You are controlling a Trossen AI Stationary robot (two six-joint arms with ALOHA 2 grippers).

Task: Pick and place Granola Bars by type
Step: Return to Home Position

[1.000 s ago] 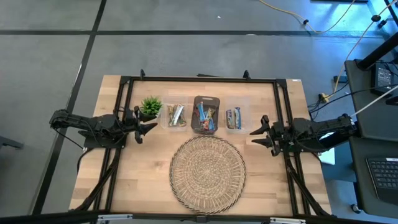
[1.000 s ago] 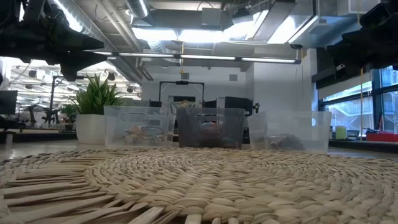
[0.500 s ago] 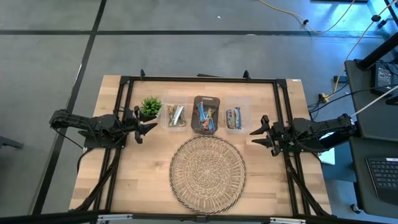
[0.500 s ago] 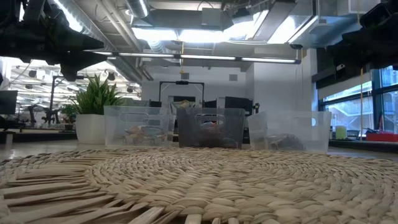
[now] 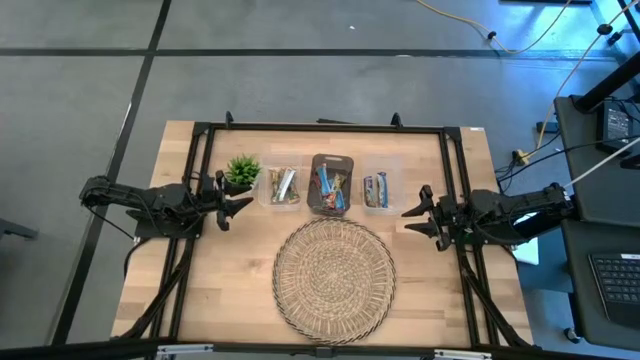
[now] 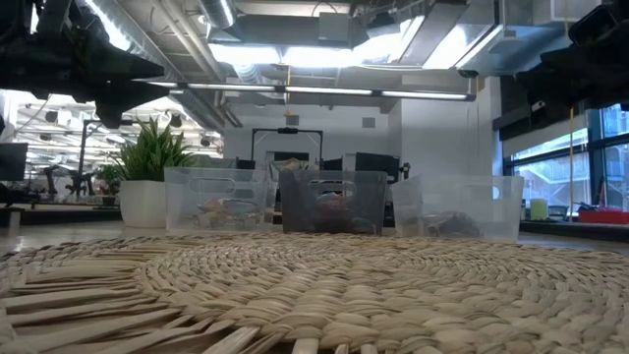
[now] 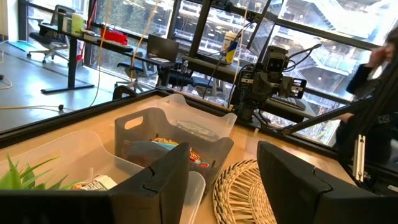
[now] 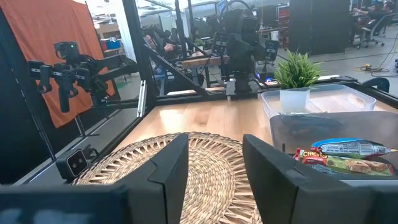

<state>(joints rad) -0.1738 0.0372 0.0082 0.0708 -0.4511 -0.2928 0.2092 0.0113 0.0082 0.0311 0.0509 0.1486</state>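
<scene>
The Granola Bars lie in three bins in a row at the table's far middle. Green-tan bars fill the left clear bin, mixed bars the dark middle bin, and blue bars the right clear bin. My left gripper hangs open above the table at the left, by the plant, pointing level toward the bins. My right gripper hangs open at the right, pointing level toward the mat and bins. Neither has anything between its fingers.
A round woven mat lies on the near middle of the table, in front of the bins. A small green potted plant stands left of the bins. A black frame runs round the table's edges.
</scene>
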